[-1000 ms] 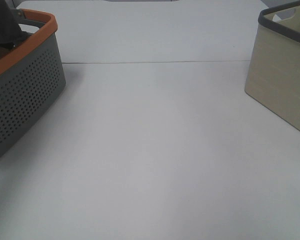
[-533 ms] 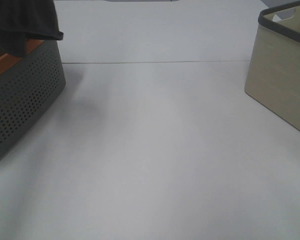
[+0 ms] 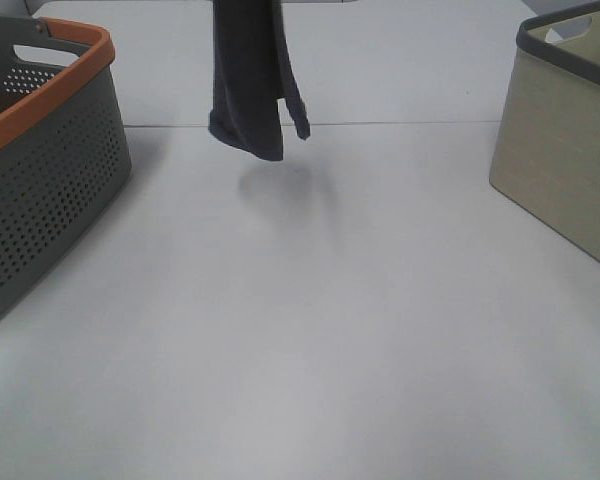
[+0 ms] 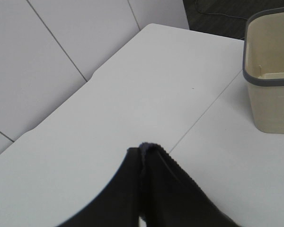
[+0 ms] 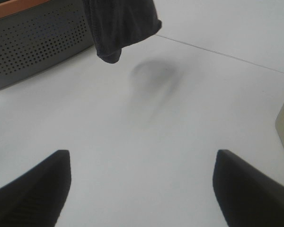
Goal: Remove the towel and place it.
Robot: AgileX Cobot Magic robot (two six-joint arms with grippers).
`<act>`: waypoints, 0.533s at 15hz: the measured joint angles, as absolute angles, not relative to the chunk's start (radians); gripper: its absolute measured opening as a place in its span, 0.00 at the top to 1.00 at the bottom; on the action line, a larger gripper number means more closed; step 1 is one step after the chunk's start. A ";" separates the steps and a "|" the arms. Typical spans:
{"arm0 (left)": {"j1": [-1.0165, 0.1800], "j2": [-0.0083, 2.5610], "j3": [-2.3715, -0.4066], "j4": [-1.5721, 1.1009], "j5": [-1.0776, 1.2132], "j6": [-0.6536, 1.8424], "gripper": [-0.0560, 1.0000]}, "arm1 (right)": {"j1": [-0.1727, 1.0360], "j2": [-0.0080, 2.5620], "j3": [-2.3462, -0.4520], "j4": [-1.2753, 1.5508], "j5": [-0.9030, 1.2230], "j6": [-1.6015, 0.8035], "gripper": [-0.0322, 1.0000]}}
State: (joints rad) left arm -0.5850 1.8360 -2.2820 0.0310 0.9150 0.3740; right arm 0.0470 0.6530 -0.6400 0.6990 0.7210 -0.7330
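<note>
- My left gripper (image 4: 142,158) is clamped on the top edge of the towel (image 3: 248,80); a thin ridge of cloth shows pinched between the two dark fingers (image 4: 118,189).
- The towel hangs straight down in a narrow bundle over the far part of the table (image 3: 310,350). It is left of the middle, with one corner hanging a little higher on its right side.
- Its lower end is clear of the tabletop, and a soft shadow (image 3: 280,190) lies just beneath it.
- The grey basket (image 3: 55,170) with the orange rim stands at the far left, well apart from the towel.
- The beige bin (image 3: 560,150) with the grey rim stands at the far right, farther from the towel than the basket is.
- My right gripper (image 5: 141,156) holds nothing: its fingers (image 5: 33,189) are spread wide above bare table, on the right side, facing the hanging towel.
- A thin seam (image 3: 400,124) runs across the table behind the towel's lower end.
</note>
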 joint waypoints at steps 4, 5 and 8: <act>-0.634 1.886 -2.282 0.036 0.884 0.349 0.95 | 0.047 0.792 -0.640 0.795 0.659 -0.820 0.26; -0.642 1.894 -2.282 0.036 0.877 0.348 0.95 | 0.047 0.827 -0.640 0.842 0.651 -0.851 0.26; -0.643 1.899 -2.282 0.033 0.871 0.330 0.95 | 0.056 0.939 -0.640 1.038 0.637 -1.015 0.26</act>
State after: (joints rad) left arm -0.6430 1.8990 -2.2820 0.0330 0.8710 0.3300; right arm 0.0560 0.9390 -0.6400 1.0380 0.6370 -1.0150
